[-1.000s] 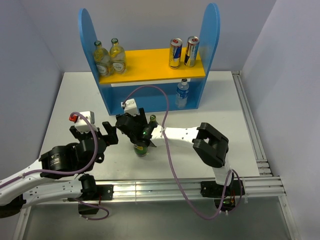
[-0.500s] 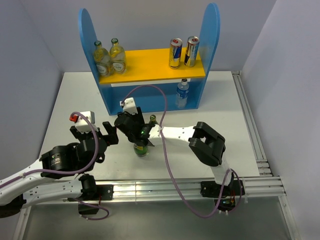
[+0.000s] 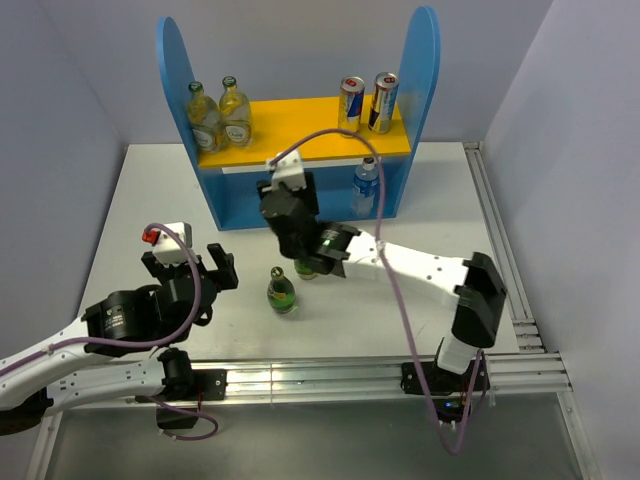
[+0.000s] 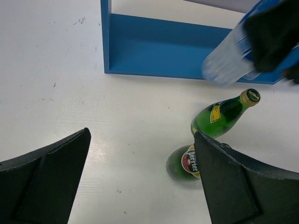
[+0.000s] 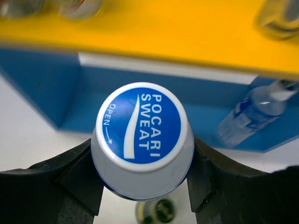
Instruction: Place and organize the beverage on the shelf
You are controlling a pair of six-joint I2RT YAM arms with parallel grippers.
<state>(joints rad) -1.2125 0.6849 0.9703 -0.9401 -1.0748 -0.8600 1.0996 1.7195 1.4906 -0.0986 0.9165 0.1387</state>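
Blue and yellow-orange fill the top centre of the overhead view, where the tall blue shelf unit (image 3: pixel 425 60) with round-topped side panels stands at the far side of the white bench (image 3: pixel 130 200). On its yellow-orange upper board (image 3: pixel 300 125), two pale glass bottles (image 3: pixel 205 120) stand at the left end and two slim metal cans (image 3: pixel 350 107) at the right. A small clear plastic water bottle (image 3: pixel 365 187) stands on the blue base, below the cans.

The right claw (image 5: pixel 142 161) is closed round a pale plastic bottle with a blue Pocari Sweat cap (image 5: pixel 141 128), a black finger pressed to each side just under the cap. It holds the plastic bottle off the bench, in front of the shelf unit's lower opening.

Near the middle of the bench stand a green glass bottle with a red Perrier label (image 4: pixel 187 163) and, just beside it, a second green glass bottle with a gold cap (image 4: pixel 223 114).

The left claw (image 4: pixel 140 177), at the lower left of the overhead view, gapes wide with nothing between its fingers.
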